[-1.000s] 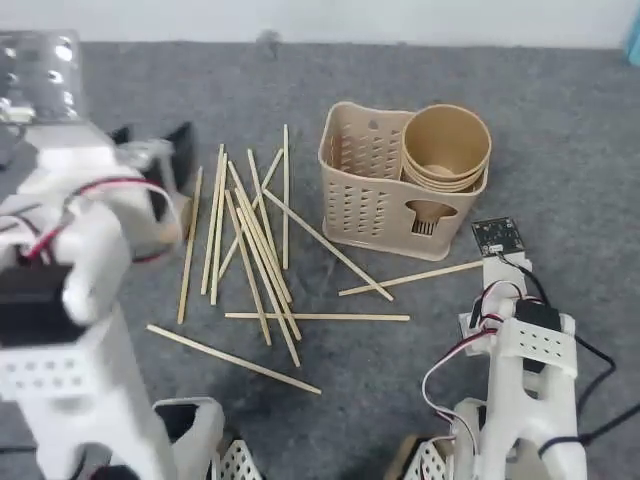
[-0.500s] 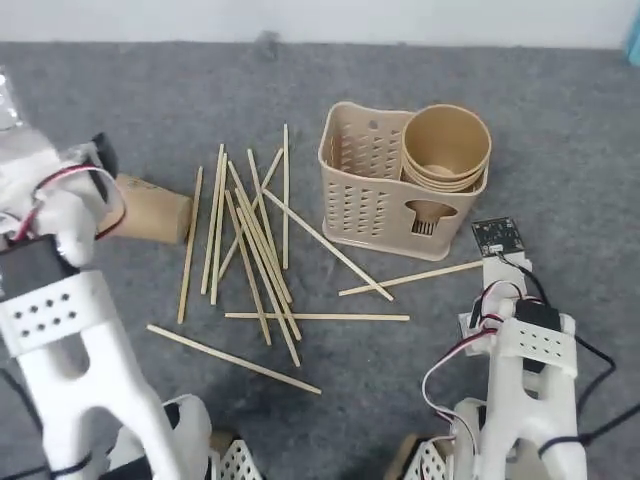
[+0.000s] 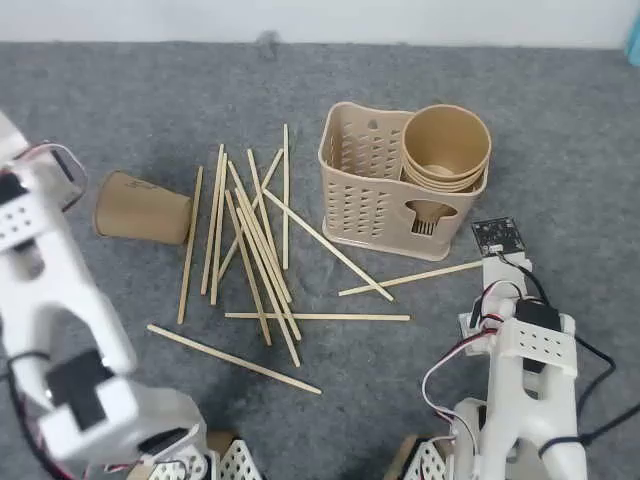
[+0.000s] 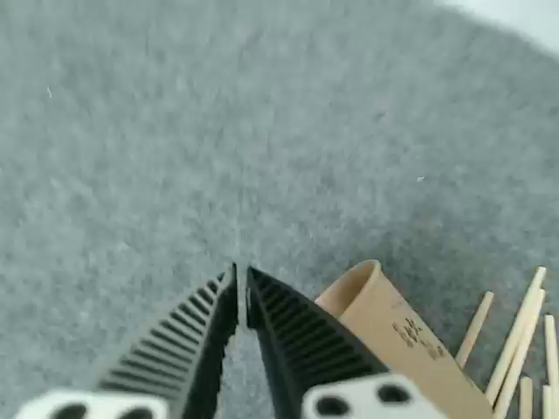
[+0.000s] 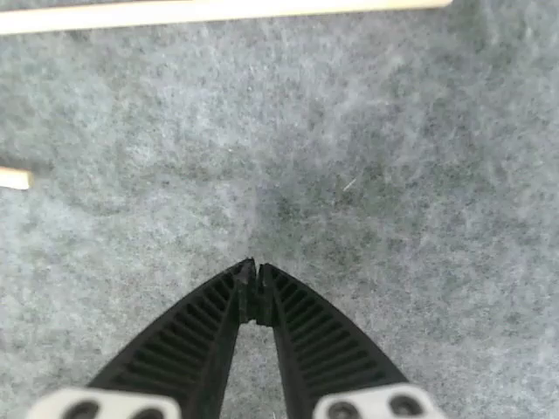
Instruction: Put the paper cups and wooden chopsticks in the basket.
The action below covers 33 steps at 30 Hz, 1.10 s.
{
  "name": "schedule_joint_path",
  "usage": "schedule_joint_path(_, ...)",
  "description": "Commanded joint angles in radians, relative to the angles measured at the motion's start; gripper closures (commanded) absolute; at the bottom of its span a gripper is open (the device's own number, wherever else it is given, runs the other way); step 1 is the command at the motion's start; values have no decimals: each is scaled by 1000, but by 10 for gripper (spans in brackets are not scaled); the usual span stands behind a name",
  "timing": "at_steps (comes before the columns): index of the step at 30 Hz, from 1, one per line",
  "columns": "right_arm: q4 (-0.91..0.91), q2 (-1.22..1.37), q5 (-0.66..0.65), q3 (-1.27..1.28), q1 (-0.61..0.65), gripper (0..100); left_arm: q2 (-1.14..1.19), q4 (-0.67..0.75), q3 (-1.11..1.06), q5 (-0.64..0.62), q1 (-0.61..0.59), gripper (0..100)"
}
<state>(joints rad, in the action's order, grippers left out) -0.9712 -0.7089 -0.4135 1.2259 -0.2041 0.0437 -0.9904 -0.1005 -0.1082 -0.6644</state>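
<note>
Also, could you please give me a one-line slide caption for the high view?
Stacked paper cups in the basket; one cup and chopsticks lie outside on the carpet.

A paper cup (image 3: 142, 208) lies left of the scattered chopsticks (image 3: 258, 235), the basket (image 3: 365, 205), holding stacked cups (image 3: 446, 140), stands right of them.

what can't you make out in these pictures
Cups in the basket: high view, the stack nests, so the count is hidden.
Chopsticks: high view, they overlap, so the exact count is unclear.
Lying cup: left wrist view, its base is cut off by the edge and one side sits behind the fingers.
Chopstick: right wrist view, one end is cut off by the edge.
</note>
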Motion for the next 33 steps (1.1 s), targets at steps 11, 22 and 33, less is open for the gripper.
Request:
schedule_joint_path(11,12,-30,-11,-5,13,991,574,-402,599,9,78,987)
schedule_joint_path(22,12,-30,-11,-5,13,991,721,-767,951,-44,149,988)
schedule_joint_path(33,13,-30,-11,-5,13,991,555,-764,690,-51,282,988)
